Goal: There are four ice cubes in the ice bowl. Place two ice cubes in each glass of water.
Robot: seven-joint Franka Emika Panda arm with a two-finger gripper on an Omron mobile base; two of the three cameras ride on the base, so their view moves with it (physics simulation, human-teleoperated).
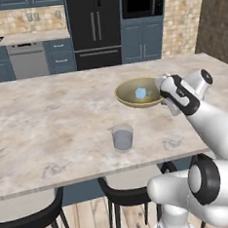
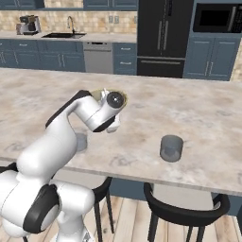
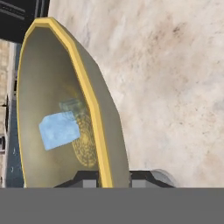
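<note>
One ice cube [image 3: 59, 130] we see in the ice bowl [image 3: 103, 127]; gripper [image 3: 114, 181] clamped on its rim (bowl tilted), glass [image 1: 123, 137] nearby on counter [image 1: 48, 121].

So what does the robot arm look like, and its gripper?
The arm is glossy white, made of rounded segments, with dark grey to black rings and caps at the joints. No cables can be seen. The gripper has two small dark finger tips.
</note>
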